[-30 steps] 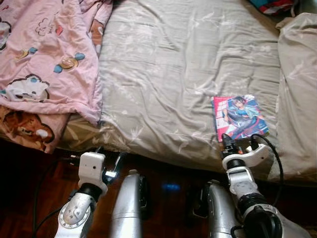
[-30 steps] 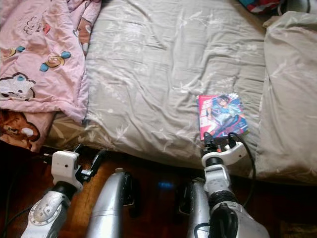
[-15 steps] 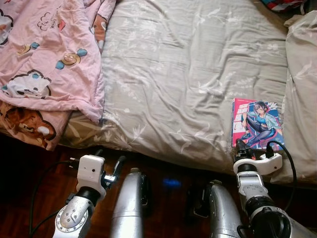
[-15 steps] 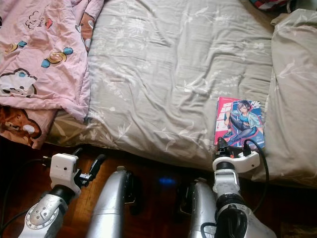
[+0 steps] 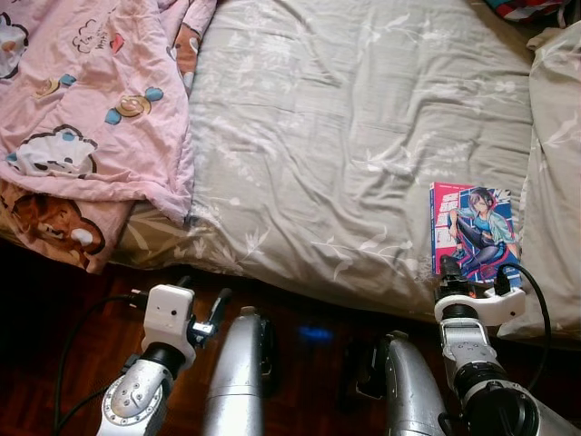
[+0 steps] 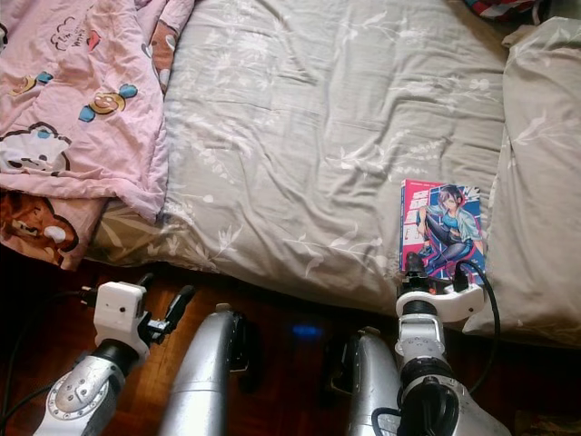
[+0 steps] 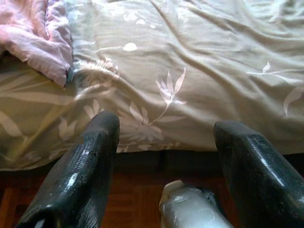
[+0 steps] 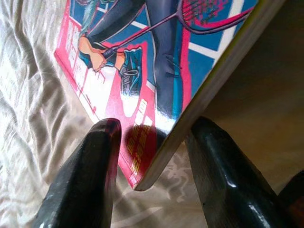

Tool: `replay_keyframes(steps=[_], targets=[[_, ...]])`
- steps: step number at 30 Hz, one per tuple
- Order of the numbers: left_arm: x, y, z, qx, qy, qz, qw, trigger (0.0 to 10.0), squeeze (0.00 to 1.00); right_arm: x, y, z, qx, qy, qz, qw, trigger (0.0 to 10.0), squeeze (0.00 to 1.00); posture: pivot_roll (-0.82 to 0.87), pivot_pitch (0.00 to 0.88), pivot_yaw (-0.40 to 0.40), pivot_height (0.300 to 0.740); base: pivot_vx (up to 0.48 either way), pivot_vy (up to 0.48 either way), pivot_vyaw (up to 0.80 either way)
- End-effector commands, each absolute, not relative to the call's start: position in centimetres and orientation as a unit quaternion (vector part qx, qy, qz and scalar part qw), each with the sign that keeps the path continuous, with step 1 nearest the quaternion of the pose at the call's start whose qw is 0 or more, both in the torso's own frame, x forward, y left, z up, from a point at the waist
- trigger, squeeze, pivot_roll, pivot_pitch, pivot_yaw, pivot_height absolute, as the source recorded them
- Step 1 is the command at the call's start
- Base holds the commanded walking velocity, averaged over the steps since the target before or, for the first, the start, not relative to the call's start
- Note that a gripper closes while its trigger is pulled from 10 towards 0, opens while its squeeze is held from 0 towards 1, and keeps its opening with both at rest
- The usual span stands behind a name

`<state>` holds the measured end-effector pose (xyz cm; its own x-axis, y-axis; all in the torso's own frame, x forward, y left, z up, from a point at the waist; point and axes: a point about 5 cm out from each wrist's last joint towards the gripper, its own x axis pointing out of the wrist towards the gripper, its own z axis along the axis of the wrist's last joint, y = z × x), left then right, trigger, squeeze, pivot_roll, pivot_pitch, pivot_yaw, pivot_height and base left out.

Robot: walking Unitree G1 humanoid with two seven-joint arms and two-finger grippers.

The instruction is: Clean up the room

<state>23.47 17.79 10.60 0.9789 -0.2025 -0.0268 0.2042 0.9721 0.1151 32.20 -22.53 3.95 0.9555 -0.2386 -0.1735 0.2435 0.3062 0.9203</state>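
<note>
A paperback comic book [image 5: 475, 227] with a red and blue cover lies near the front edge of the bed [image 5: 345, 136], close to the grey pillow [image 5: 558, 163]. My right gripper [image 5: 474, 272] is at the book's near end, shut on it. In the right wrist view the book's corner [image 8: 142, 71] sits between the two black fingers [image 8: 90, 171], raised a little off the sheet with a shadow under it. My left gripper [image 5: 201, 295] hangs low over the dark floor in front of the bed edge, open, with nothing between its fingers [image 7: 85, 161].
A pink cartoon-print blanket [image 5: 91, 109] is bunched over the bed's left side and hangs off the front edge. A colourful item [image 5: 522, 7] lies at the far right corner. Dark wooden floor [image 5: 54, 318] runs along the bed's near side.
The book has turned from tilted to nearly straight and shifted right toward the pillow, together with my right gripper. The whole view has also shifted slightly. The left gripper stays low.
</note>
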Motion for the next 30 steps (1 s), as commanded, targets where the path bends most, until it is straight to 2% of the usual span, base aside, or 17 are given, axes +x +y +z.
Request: replay_keyframes(steps=[1,4,10,16,18,23,24,26,28,30], targets=[[22.9,18.0,9.5,0.059,0.033,-0.099,0.993,10.0,0.0,30.8,-22.5,2.4,0.571,0.014,-0.17,0.803,10.0,0.0,0.26,0.567,0.103,0.616,0.0,0.0,0.0],[23.1,18.1,9.1,0.059,0.039,-0.1,0.992,10.0,0.0,29.9,-21.6,1.1,0.569,0.035,-0.169,0.804,10.0,0.0,0.25,0.556,0.094,0.616,0.0,0.0,0.0],[23.2,18.3,8.6,0.065,0.046,-0.097,0.992,10.0,0.0,28.4,-19.3,-0.6,0.541,0.081,-0.136,0.826,10.0,0.0,0.24,0.546,0.087,0.616,0.0,0.0,0.0],[23.6,18.1,8.5,0.064,0.045,-0.098,0.992,10.0,0.0,27.9,-18.9,-1.1,0.543,0.082,-0.13,0.826,10.0,0.0,0.22,0.535,0.082,0.616,0.0,0.0,0.0],[24.0,17.9,8.3,0.061,0.044,-0.101,0.992,10.0,0.0,27.6,-18.6,-1.3,0.533,0.083,-0.125,0.833,10.0,0.0,0.2,0.508,0.066,0.616,0.0,0.0,0.0],[24.9,17.8,7.5,0.055,0.045,-0.097,0.993,10.0,0.0,27.2,-17.9,-0.8,0.451,0.068,-0.084,0.886,10.0,0.0,0.17,0.463,0.047,0.616,0.0,0.0,0.0],[25.3,17.7,7.2,0.054,0.046,-0.095,0.993,10.0,0.0,27.1,-18.0,-0.2,0.429,0.047,-0.073,0.899,10.0,0.0,0.15,0.433,0.038,0.616,0.0,0.0,0.0],[25.4,17.7,7.0,0.054,0.047,-0.095,0.993,10.0,0.0,27.1,-18.0,0.0,0.422,0.037,-0.069,0.903,10.0,0.0,0.15,0.426,0.036,0.616,0.0,0.0,0.0],[25.9,17.7,6.6,0.052,0.048,-0.092,0.993,10.0,0.0,26.7,-18.1,0.7,0.375,0.019,-0.053,0.925,10.0,0.0,0.12,0.388,0.025,0.616,0.0,0.0,0.0],[25.9,17.7,6.5,0.051,0.048,-0.091,0.993,10.0,0.0,26.5,-18.0,0.9,0.359,0.015,-0.048,0.932,10.0,0.0,0.12,0.381,0.023,0.616,0.0,0.0,0.0]])
